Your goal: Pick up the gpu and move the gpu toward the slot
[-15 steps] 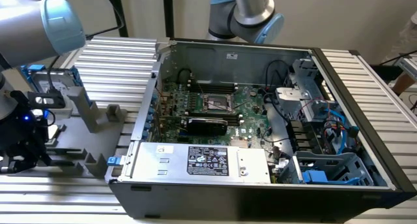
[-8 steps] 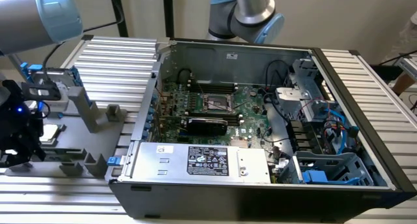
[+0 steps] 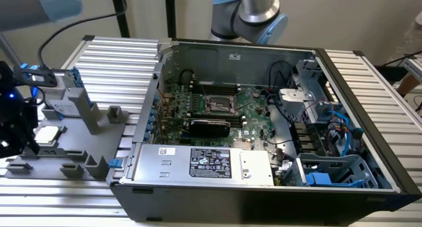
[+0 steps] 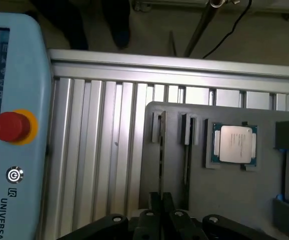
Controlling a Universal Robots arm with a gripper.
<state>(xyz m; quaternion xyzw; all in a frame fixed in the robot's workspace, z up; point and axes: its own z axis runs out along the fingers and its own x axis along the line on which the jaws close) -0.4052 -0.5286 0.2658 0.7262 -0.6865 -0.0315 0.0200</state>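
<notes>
Ribbed aluminium counter (image 4: 99,150) carries my grey fixture tray (image 4: 234,185); the gripper (image 4: 160,220) hangs over its edge, jaws shut with the thin gpu between them. The gpu is still at the tray, not inside the open computer case (image 3: 369,138).

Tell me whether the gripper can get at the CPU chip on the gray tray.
Probably yes. The CPU chip lies face up in its holder with nothing over it, and the gripper hangs over the same gray tray; its shut fingers would need to put down the gpu first.
</notes>
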